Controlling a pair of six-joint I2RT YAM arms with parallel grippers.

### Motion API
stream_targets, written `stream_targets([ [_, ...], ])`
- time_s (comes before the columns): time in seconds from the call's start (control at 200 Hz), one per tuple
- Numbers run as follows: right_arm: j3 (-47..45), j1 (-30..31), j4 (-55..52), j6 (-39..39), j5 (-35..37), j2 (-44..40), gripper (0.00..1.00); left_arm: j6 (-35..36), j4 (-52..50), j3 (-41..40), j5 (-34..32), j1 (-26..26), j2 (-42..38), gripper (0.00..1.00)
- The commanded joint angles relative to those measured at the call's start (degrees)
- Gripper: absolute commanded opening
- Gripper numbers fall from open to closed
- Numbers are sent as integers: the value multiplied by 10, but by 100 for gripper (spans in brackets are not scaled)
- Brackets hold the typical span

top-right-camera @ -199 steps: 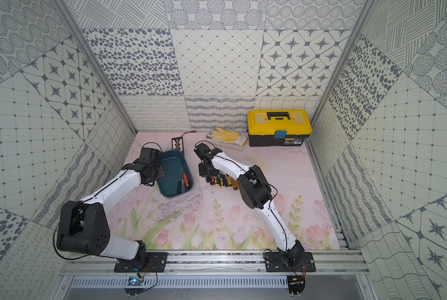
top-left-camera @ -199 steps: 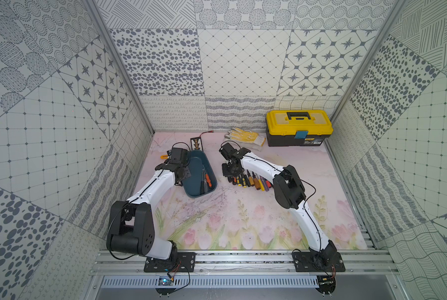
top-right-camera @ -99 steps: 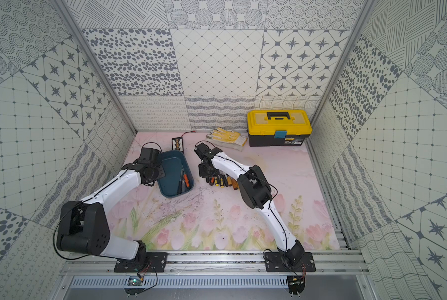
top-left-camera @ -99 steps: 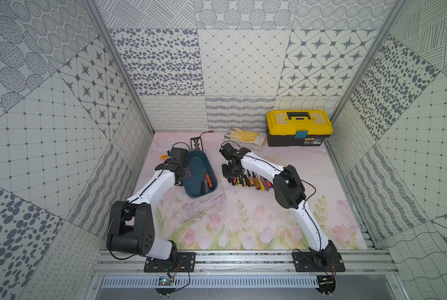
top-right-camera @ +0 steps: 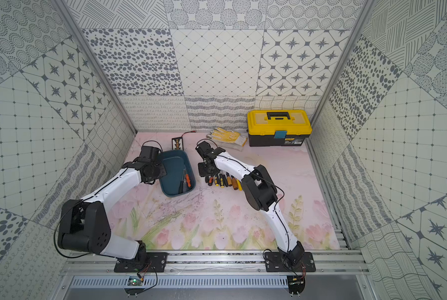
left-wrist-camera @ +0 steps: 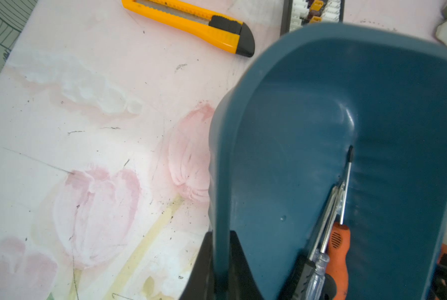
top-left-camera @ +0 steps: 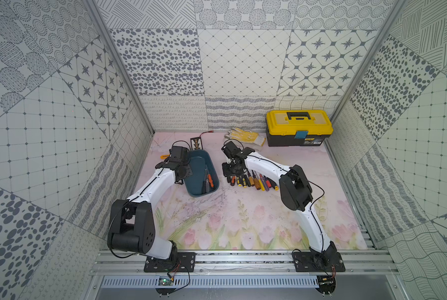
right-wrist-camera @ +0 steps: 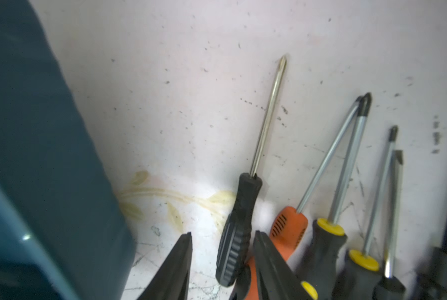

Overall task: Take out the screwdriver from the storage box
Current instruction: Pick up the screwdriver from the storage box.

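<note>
The teal storage box (top-left-camera: 199, 163) (top-right-camera: 174, 166) sits on the mat at the back left. My left gripper (left-wrist-camera: 221, 233) (top-left-camera: 182, 171) is shut on its side wall (left-wrist-camera: 282, 130). In the box lie an orange-handled screwdriver (left-wrist-camera: 338, 249) (top-left-camera: 210, 180), a clear-handled one (left-wrist-camera: 318, 270) and a black-handled one (left-wrist-camera: 297, 275). My right gripper (right-wrist-camera: 223, 235) (top-left-camera: 231, 170) stands open, low over the mat just right of the box (right-wrist-camera: 35, 155). A black-handled screwdriver (right-wrist-camera: 239, 226) lies on the mat between its fingers, with a gap on one side.
A row of several screwdrivers (top-left-camera: 253, 180) (top-right-camera: 223, 180) lies on the mat beside the right gripper. A yellow toolbox (top-left-camera: 299, 127) and work gloves (top-left-camera: 245, 135) are at the back. A yellow utility knife (left-wrist-camera: 191, 24) and a connector strip (top-left-camera: 195, 142) lie behind the box.
My right gripper's jaws have spread apart around the black-handled screwdriver at the row's left end. The left gripper and the box have moved slightly to the right.
</note>
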Motion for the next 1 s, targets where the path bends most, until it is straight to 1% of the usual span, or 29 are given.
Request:
stream_targets([
  [0.0, -19, 1, 51, -29, -1, -59, 44, 26, 21, 9, 52, 2, -6, 0],
  [0.08, -29, 1, 66, -41, -18, -80, 44, 29, 36, 2, 51, 1, -14, 0],
  [0.16, -18, 5, 63, -61, -48, -90, 45, 30, 47, -2, 58, 2, -20, 0],
  [0.225, -9, 12, 56, -73, -51, -97, 45, 30, 50, -3, 67, 2, -23, 0],
  [0.34, -2, 27, 49, -87, -55, -105, 49, 30, 50, -4, 65, 1, -26, 0],
  [0.495, 24, 45, 18, -90, -74, -87, 50, 28, 54, -8, 71, -1, -30, 0],
  [0.675, 34, 63, 6, -76, -105, -60, 50, 35, 70, -23, 59, -10, -42, 0],
  [0.846, 39, 74, 21, -36, -142, -23, 50, 30, 75, -25, 55, -12, -32, 0],
  [0.996, 53, 83, 20, -17, -142, 2, 50, 30, 75, -22, 52, -13, -28, 0],
])
